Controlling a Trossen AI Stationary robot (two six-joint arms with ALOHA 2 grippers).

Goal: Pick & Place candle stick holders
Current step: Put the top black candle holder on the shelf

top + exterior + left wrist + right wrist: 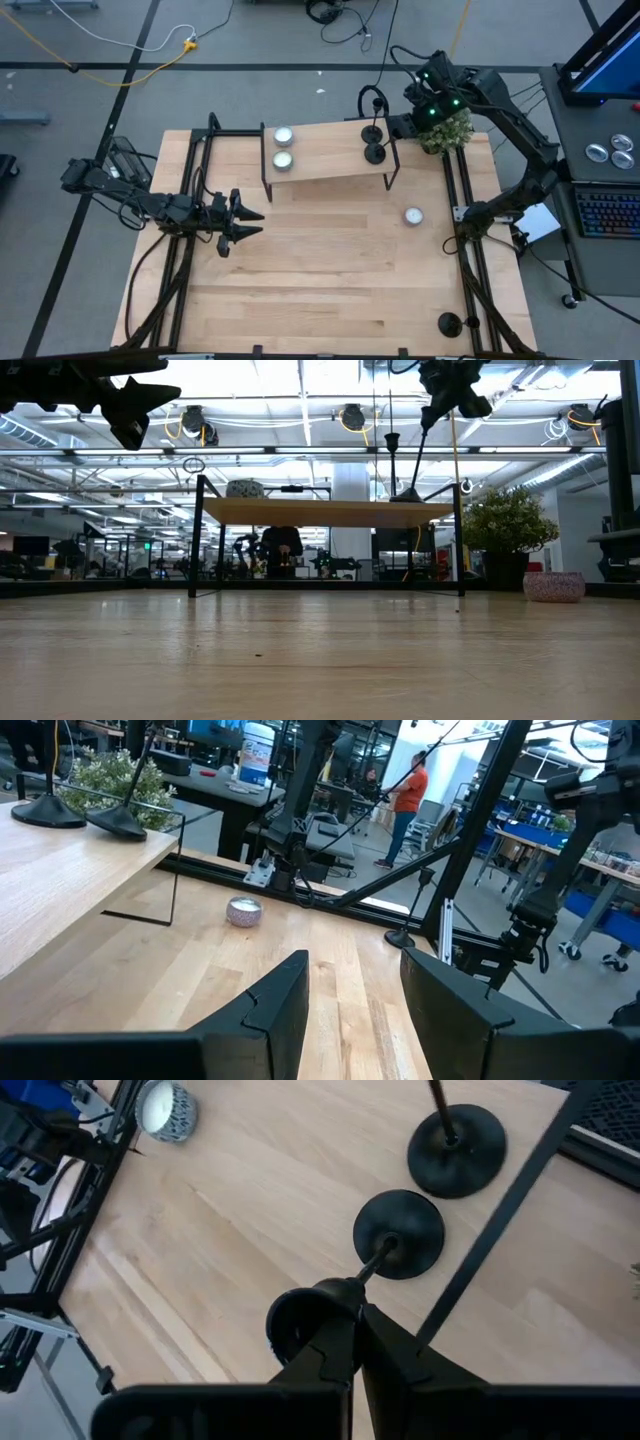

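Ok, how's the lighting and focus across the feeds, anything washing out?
Low view: ceiling lights glare behind the raised shelf, so the holders read as silhouettes. Left wrist view: own fingers soft, tealight sharp. Right wrist view: evenly lit, held holder clear.

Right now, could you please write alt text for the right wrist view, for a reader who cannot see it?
The right gripper, fingers shut, holds the top of a black candle stick holder whose round base sits on a light wooden shelf. A second black holder stands just beyond it, and a silver tealight lies at the far end of the shelf.
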